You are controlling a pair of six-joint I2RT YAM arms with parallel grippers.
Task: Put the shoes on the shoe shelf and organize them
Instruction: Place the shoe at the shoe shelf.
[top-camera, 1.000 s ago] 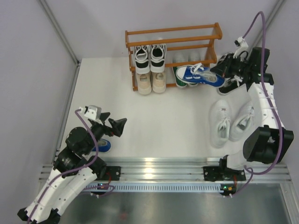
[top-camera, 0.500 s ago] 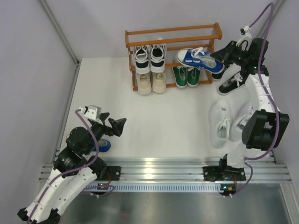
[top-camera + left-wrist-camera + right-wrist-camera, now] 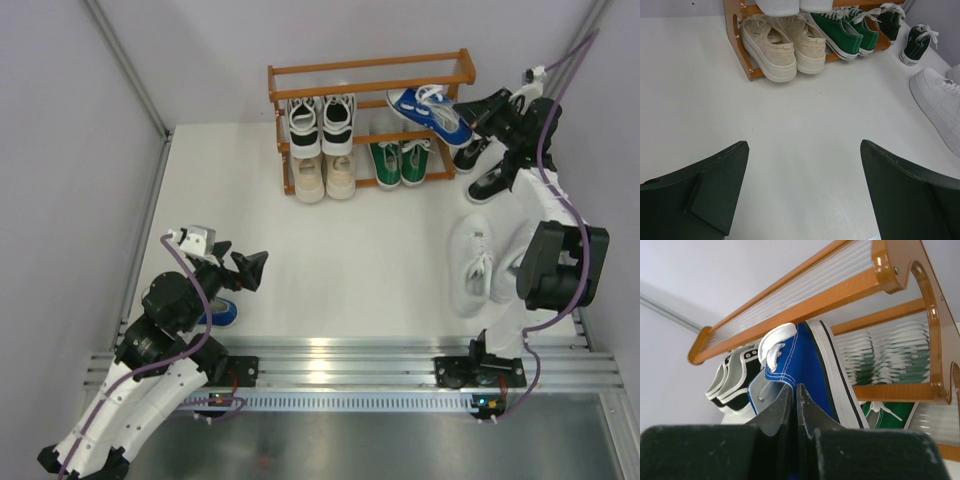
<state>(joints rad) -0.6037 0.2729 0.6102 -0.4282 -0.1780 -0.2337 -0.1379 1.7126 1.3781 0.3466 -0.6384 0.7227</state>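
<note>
My right gripper (image 3: 468, 112) (image 3: 796, 386) is shut on the collar of a blue shoe (image 3: 428, 107) (image 3: 812, 357) and holds it in the air at the right half of the shoe shelf (image 3: 370, 75) (image 3: 840, 295), above the green pair (image 3: 400, 160) (image 3: 845, 32). The shelf holds a black pair (image 3: 320, 122) in its middle tier and a beige pair (image 3: 325, 175) (image 3: 785, 42) at the bottom left. My left gripper (image 3: 250, 270) (image 3: 804, 142) hangs open over bare table. Another blue shoe (image 3: 220, 312) lies half hidden under the left arm.
Two black shoes (image 3: 490, 180) (image 3: 915, 45) stand on the table right of the shelf. A white pair (image 3: 475, 262) lies beside the right arm, one shoe partly under it. Grey walls close in the table on three sides.
My right gripper has carried the blue shoe up and back, from in front of the green pair to the upper right of the shelf. The left arm has not moved.
</note>
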